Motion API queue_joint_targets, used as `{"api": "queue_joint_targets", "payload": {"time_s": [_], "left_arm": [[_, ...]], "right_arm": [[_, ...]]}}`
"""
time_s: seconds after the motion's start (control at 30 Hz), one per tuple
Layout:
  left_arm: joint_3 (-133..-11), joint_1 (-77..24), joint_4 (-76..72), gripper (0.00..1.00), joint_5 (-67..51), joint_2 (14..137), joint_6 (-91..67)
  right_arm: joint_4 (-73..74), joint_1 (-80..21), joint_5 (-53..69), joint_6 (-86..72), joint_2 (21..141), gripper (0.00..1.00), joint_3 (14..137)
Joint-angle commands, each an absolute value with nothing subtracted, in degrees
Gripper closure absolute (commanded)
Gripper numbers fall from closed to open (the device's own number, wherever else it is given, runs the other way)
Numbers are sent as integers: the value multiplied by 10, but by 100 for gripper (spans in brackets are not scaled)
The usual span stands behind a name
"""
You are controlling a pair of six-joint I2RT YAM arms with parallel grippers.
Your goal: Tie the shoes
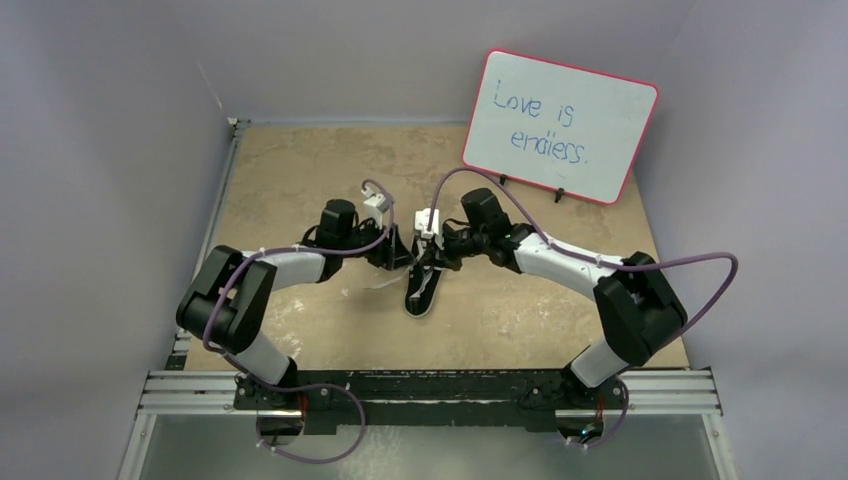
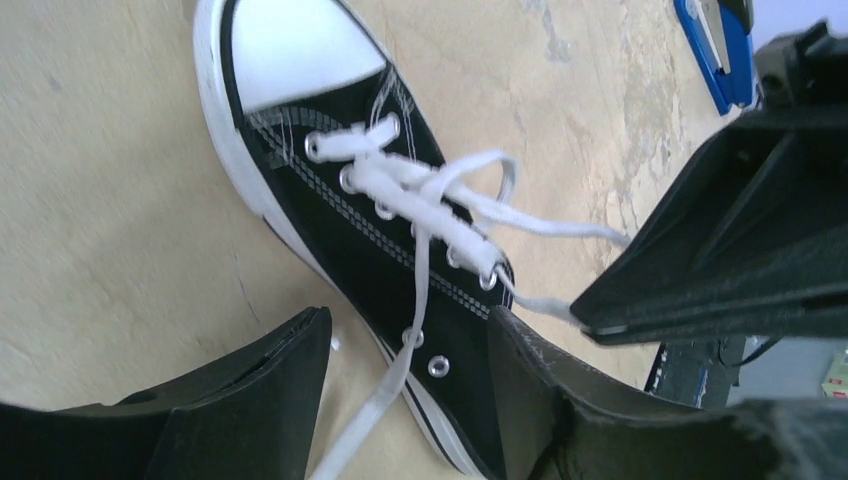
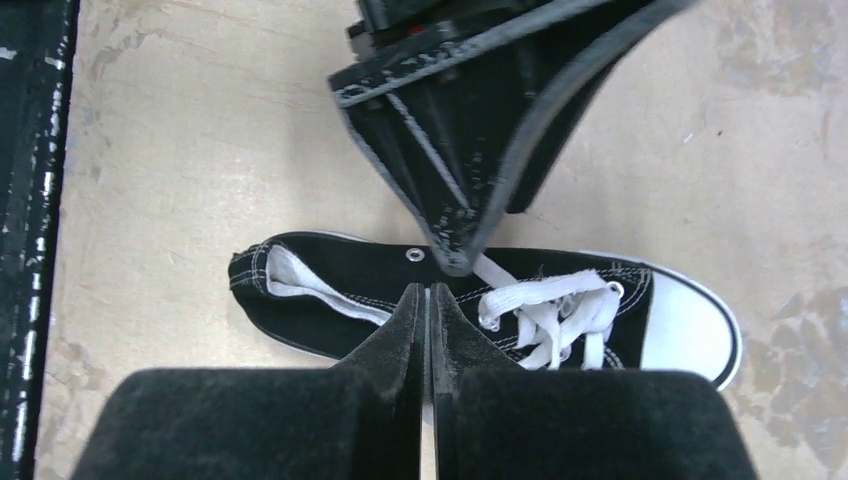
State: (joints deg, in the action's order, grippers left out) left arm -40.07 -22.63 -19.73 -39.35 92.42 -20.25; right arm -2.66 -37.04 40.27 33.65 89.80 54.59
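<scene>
**Free lace runs between the left claw's fingers**

Your left claw (image 2: 408, 322) is open and stands astride the heel half of the shoe (image 2: 300, 190). The free lace (image 2: 418, 270) comes down from the eyelets and passes between its two fingers toward the palm, so it lies in the closing line. The shoe rests on the worktop (image 1: 300, 170) between both claws, with its long axis near to far. In the wrist views the heel seems to point to the arm bases and the toe away. Your right claw (image 3: 428, 300) is closed above the top eyelets and appears to pinch the lace end (image 2: 545, 303). I judge the left claw should close next, on the free lace.
</scene>
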Motion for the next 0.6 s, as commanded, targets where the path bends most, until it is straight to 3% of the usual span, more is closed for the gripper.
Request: {"api": "queue_joint_targets", "payload": {"time_s": [0.0,0.2,0.27,0.5,0.57], "left_arm": [[-356,-227,-266,40,-402,909,-231],[-349,-227,-262,40,-404,934,-218],[-351,-228,-262,44,-405,947,-214],[-370,-228,-180,85,-371,947,-178],[-364,-228,-167,91,-359,920,-180]], "right_arm": [[-84,-364,428,266,869,100,529],[-119,-360,431,225,846,100,497],[-122,-360,431,209,837,100,491],[-73,-360,402,120,756,100,475],[-41,-359,367,91,734,100,469]]}}
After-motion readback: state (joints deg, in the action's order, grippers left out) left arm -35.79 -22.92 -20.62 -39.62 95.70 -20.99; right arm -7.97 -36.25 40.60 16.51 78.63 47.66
